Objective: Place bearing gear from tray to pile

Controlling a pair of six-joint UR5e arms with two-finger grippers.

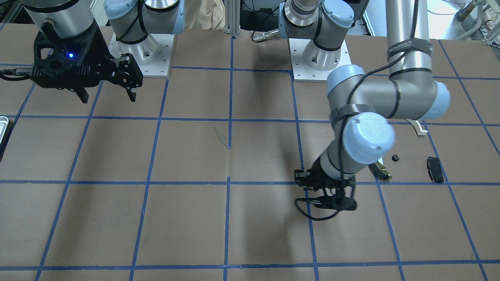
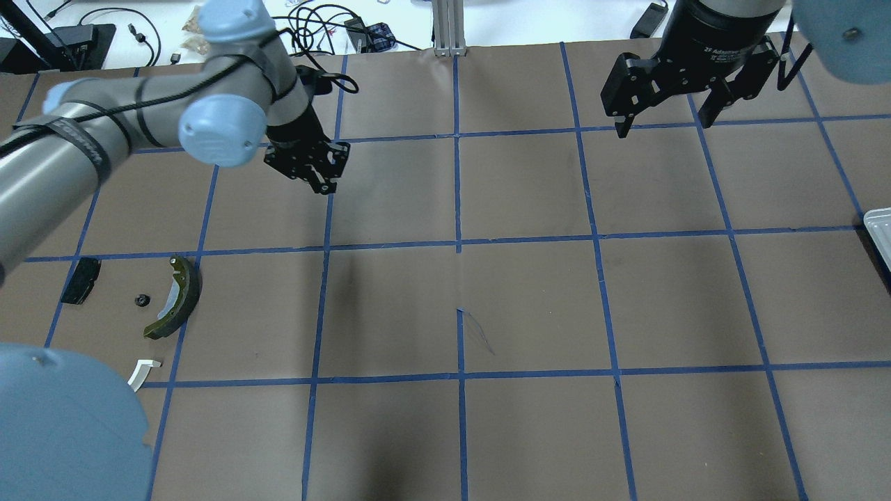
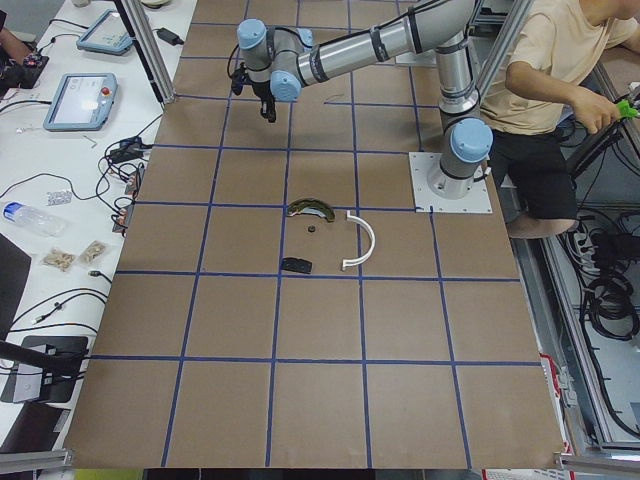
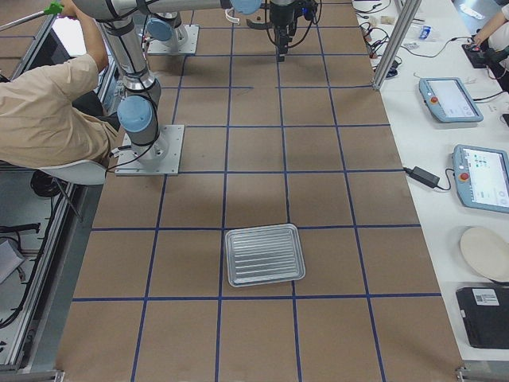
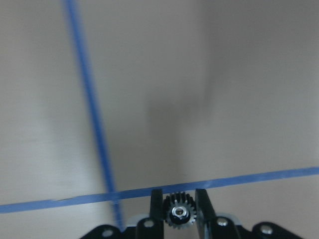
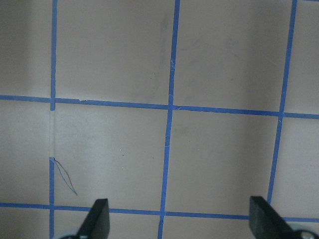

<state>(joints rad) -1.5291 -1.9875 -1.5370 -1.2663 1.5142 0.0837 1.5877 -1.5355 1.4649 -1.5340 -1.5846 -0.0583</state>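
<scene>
One brown table (image 2: 529, 306), blue tape grid (image 2: 457, 195).

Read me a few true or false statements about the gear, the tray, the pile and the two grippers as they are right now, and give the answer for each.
1. The left gripper is shut on a small black gear. True.
2. The right gripper holds a part. False: its fingers stand wide apart with nothing between them.
3. The tray has parts in it. False: it is empty in the exterior right view.
4. The olive brake shoe lies on the table with the black brake pad nearby. True.
5. The left gripper is directly above the brake shoe. False: it is over bare table, off to one side of the pile.
</scene>
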